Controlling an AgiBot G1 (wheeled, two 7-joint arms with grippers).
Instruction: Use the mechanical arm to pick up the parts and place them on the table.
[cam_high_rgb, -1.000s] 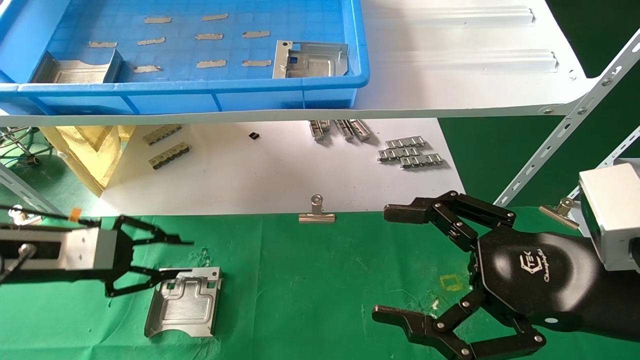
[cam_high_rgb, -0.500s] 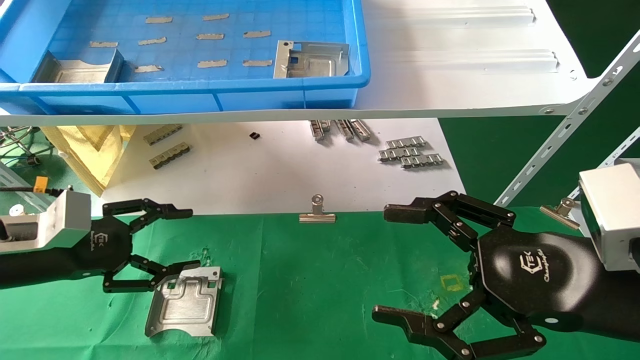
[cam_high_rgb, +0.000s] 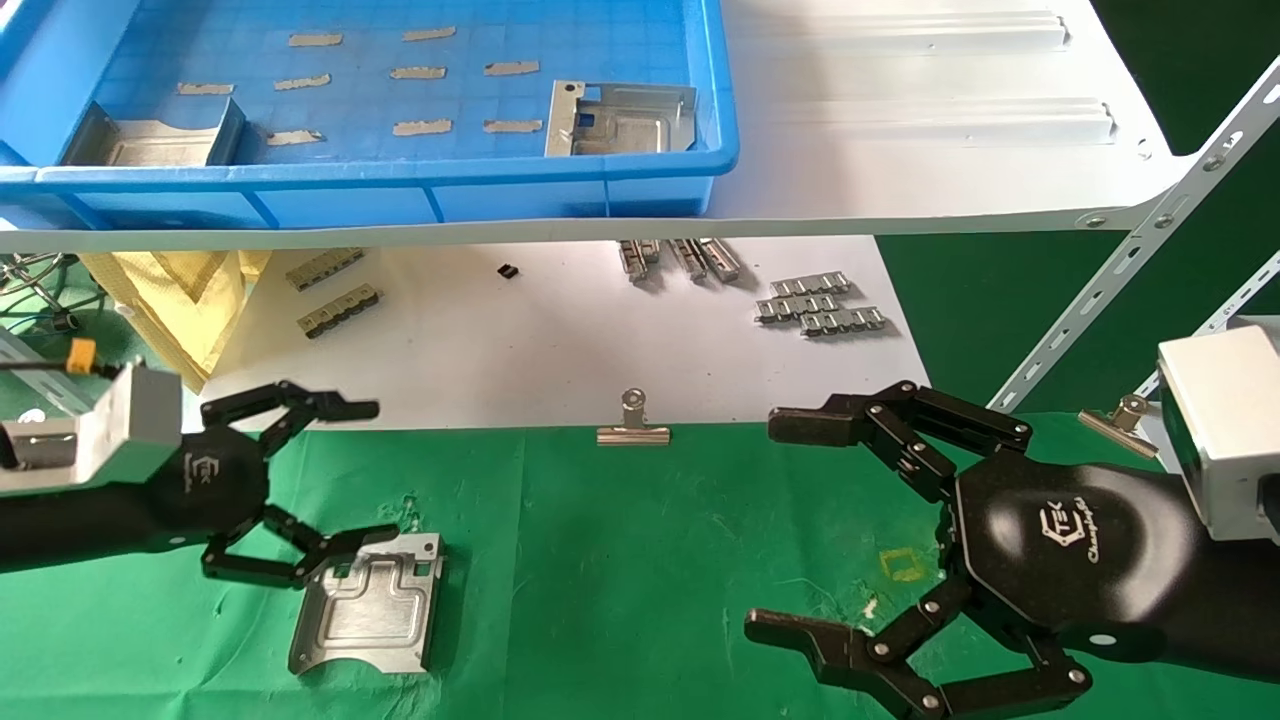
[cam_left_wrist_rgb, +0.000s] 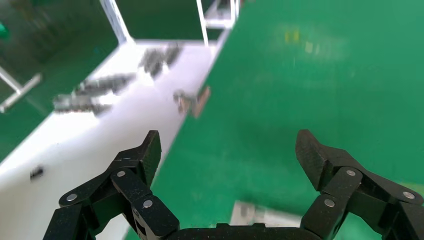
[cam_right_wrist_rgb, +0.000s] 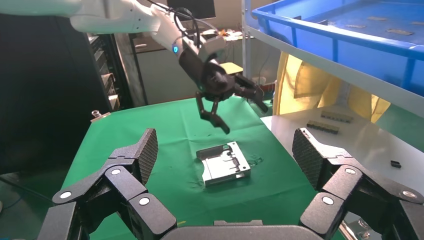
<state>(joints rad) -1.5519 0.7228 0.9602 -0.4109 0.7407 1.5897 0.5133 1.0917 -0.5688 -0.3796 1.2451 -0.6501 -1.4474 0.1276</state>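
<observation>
A silver stamped metal part (cam_high_rgb: 370, 603) lies flat on the green table (cam_high_rgb: 620, 560) at the front left; it also shows in the right wrist view (cam_right_wrist_rgb: 224, 163) and at the edge of the left wrist view (cam_left_wrist_rgb: 260, 216). My left gripper (cam_high_rgb: 365, 470) is open and empty, raised well above the table, beside the part's far-left corner. Two more parts sit in the blue tray (cam_high_rgb: 400, 185) on the shelf: one at the left (cam_high_rgb: 155, 140), one at the right (cam_high_rgb: 618, 120). My right gripper (cam_high_rgb: 790, 530) is open and empty over the table's right side.
A white metal shelf (cam_high_rgb: 900, 200) carries the blue tray above a white sheet (cam_high_rgb: 520, 340) with ribbed metal strips (cam_high_rgb: 820, 305). A binder clip (cam_high_rgb: 633, 425) sits at the cloth's back edge, another (cam_high_rgb: 1120, 420) at the right. A slanted shelf brace (cam_high_rgb: 1130, 260) stands at the right.
My left gripper has risen and opened its jaws. The part lies where it was. The right arm has not moved.
</observation>
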